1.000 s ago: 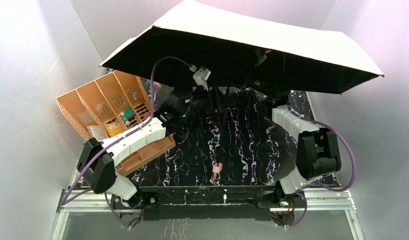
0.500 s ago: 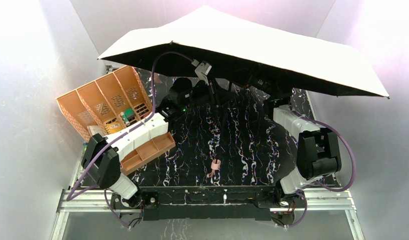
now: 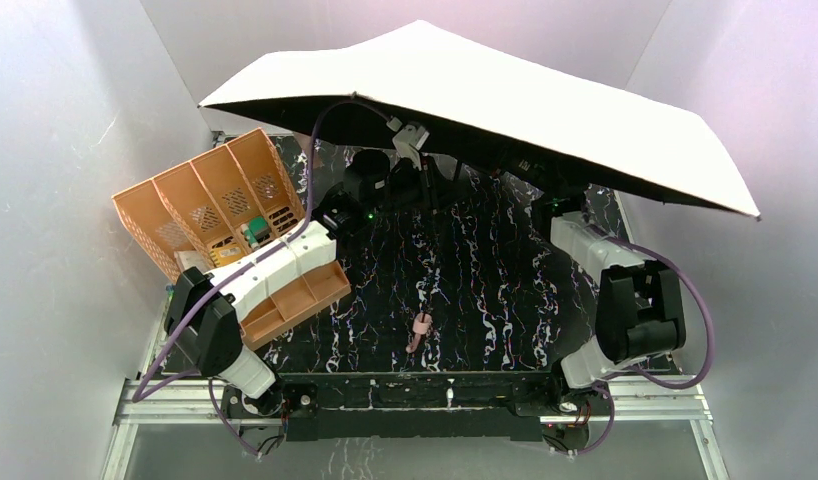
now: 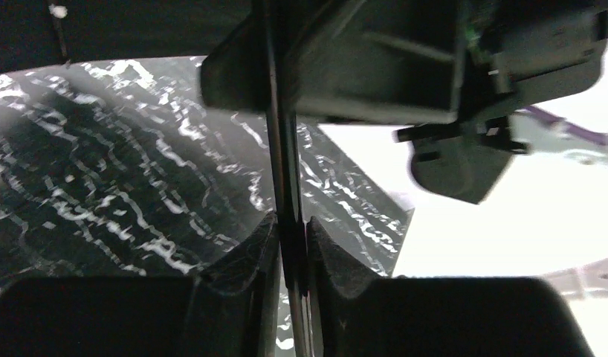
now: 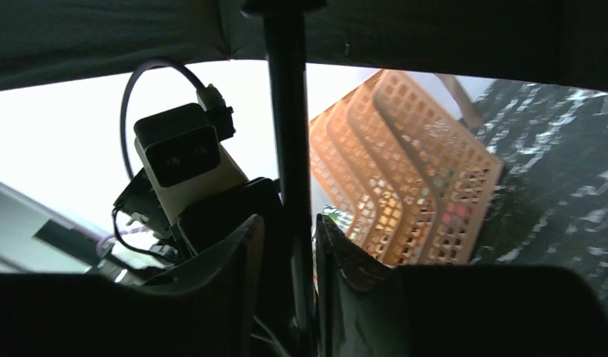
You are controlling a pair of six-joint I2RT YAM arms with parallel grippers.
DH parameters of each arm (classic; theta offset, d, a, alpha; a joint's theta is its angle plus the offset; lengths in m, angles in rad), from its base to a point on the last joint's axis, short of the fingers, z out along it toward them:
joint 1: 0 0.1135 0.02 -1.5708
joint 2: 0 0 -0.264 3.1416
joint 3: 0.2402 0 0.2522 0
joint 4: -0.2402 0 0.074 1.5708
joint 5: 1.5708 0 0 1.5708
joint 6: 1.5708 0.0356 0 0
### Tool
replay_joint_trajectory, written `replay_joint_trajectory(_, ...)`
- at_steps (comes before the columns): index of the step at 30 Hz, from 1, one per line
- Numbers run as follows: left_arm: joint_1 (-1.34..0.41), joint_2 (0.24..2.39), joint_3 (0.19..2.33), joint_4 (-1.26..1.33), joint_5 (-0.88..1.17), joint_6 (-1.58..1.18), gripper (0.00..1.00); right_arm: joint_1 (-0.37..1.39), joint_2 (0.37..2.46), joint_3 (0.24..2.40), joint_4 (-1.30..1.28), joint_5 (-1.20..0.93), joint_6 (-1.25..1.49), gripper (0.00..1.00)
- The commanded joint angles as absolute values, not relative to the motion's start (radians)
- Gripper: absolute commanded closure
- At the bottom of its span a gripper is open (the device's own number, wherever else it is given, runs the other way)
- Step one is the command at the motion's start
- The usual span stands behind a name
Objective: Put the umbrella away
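one umbrella, one rack, one tray

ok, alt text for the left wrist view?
Close-up of the left hand clamped on the thin dark shaft of the umbrella, which runs up mid-frame. The black underside of its canopy fills the top edge, and the black marbled table lies behind.

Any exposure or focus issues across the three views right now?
Top external: sharp, even light; the umbrella shades the far table. Left wrist: right side blown out white, near fingers soft. Right wrist: white backdrop clipped, umbrella's underside nearly black, orange organizer readable.
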State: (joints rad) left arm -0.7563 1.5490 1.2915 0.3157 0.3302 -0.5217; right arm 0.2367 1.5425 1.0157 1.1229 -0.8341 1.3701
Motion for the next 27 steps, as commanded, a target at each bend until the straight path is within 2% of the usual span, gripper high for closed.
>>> replay_joint_trajectory(1,-0.750,1.510,1.313,0.257,0.262,-0.443,1.00,0.207,1.441,1.012,0.947,-0.746,1.179,0.52)
replay_joint_trajectory(5,-0.751,1.514,1.294,0.267,0.269,-0.456,1.00,0.207,1.378,0.974,0.874,-0.604,1.032,0.32)
replay_joint_trajectory(8,-0.751,1.520,1.281,0.285,0.286,-0.471,1.00,0.207,1.381,0.966,0.910,-0.547,1.026,0.24)
replay_joint_trajectory(15,-0.757,1.523,1.276,0.280,0.295,-0.471,1.00,0.207,1.468,0.975,1.124,-0.481,1.120,0.17)
replay_joint_trajectory(27,-0.767,1.543,1.301,0.249,0.295,-0.449,1.00,0.216,1.601,1.137,1.145,-0.478,1.161,0.12)
